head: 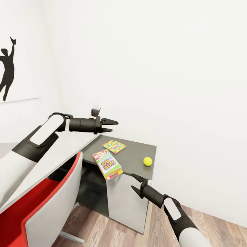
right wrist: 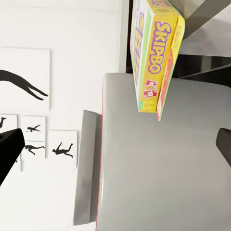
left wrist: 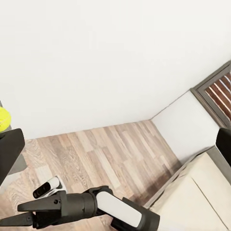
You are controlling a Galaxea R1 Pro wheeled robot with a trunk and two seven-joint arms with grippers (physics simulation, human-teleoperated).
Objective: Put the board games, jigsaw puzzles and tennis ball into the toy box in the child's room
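skip-bo box [head: 107,164] sits at the front edge of the dark lower bench [head: 137,152], corner hanging over, with the jigsaw puzzle [head: 114,146] behind it and the tennis ball [head: 148,161] off to the side. right end effector [head: 136,182] hangs just below the edge, spread, empty. left end effector [head: 110,125] is spread too, up above the bench. the box looks like light stiff cardboard, so i'd pinch the overhanging end across its thin sides.

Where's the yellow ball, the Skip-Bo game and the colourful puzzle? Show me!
tennis ball [head: 148,161], head view, middle of the ball.
Skip-Bo game [head: 107,164], head view, middle of its printed top face.
jigsaw puzzle [head: 114,146], head view, centre of the flat square.
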